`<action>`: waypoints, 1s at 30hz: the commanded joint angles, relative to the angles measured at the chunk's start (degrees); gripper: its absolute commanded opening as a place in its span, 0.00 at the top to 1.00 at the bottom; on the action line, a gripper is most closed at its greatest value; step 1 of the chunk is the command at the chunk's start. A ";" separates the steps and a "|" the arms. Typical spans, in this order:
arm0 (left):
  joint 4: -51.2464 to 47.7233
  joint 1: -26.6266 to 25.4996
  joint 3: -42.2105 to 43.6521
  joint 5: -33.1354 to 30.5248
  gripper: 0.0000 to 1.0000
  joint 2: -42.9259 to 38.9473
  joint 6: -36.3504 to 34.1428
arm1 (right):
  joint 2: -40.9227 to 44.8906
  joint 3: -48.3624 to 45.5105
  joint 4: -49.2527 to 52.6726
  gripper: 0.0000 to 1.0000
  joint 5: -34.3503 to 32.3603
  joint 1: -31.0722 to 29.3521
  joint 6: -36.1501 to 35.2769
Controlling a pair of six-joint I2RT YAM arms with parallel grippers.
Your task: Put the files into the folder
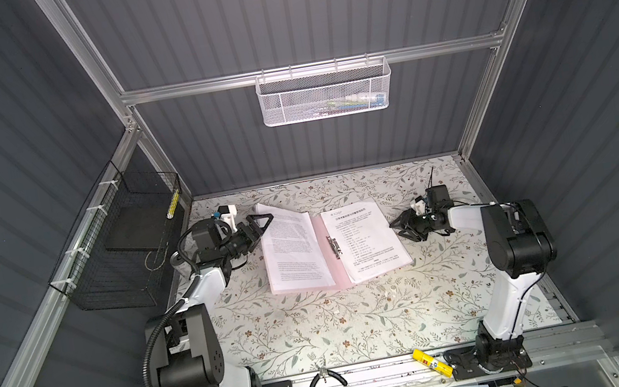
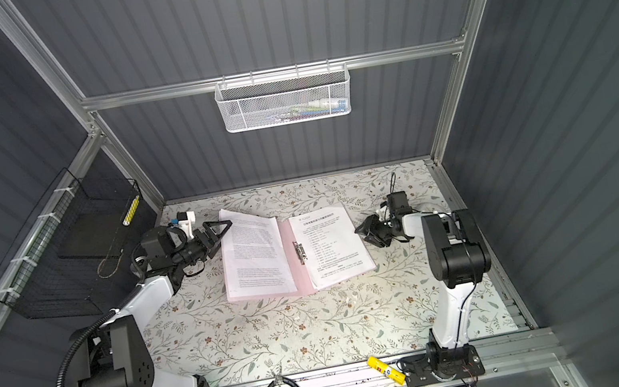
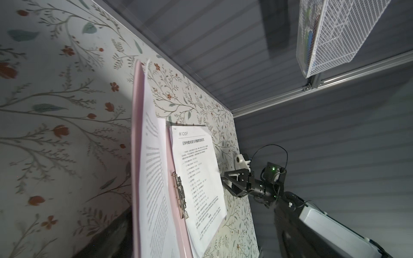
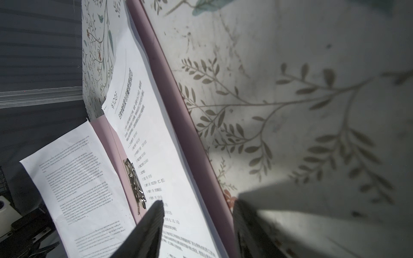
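A black wire basket (image 1: 119, 254) is fixed to the left wall, beside the desk's (image 1: 320, 327) far left corner. A black slab (image 1: 133, 231) is seen lying in it.

The left gripper (image 1: 259, 234) is found at the far left corner of the folder (image 1: 323, 251). Its jaws are spread wide and nothing is clamped between them. One finger is seen overlapping the far left corner of the left sheet (image 1: 293, 247); whether contact is made cannot be told.

The folder is laid open near the desk's far edge, about midway along it. Its left cover, which carries the left sheet, is tilted up off the desk at its outer edge; the right cover is seen lying flat. The clip strip (image 1: 335, 246) is noted beside the spine, just beside the headed sheet (image 1: 365, 236). That sheet rests on the right cover and is turned slightly askew.

The right gripper (image 1: 400, 230) is found at the folder's right edge, its jaws about half apart. In the right wrist view one finger (image 4: 152, 223) is seen over the headed sheet and the other beyond the folder's right edge, with that edge showing in the gap. No grip on paper or cover is shown.
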State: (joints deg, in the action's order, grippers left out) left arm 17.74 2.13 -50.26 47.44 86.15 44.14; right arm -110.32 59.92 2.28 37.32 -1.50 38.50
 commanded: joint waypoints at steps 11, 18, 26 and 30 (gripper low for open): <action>4.34 -13.03 -12.40 -3.45 0.07 3.32 6.14 | -3.12 -0.29 -0.52 0.47 1.33 -0.34 0.96; 4.13 -19.94 -22.74 -4.65 0.07 10.91 5.87 | -2.81 -3.34 -4.28 0.47 3.03 -0.87 3.29; 5.03 -27.82 -33.00 -5.97 0.07 22.22 5.87 | -1.03 -7.32 -6.78 0.47 3.33 -1.31 4.11; 6.02 -30.44 -35.14 -6.21 0.08 26.67 6.39 | 0.71 -10.17 -8.50 0.47 3.51 -1.32 4.90</action>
State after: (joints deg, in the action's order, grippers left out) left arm 22.57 -27.05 -83.09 41.54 111.07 49.91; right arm -109.56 52.73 -9.37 42.52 -2.33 42.39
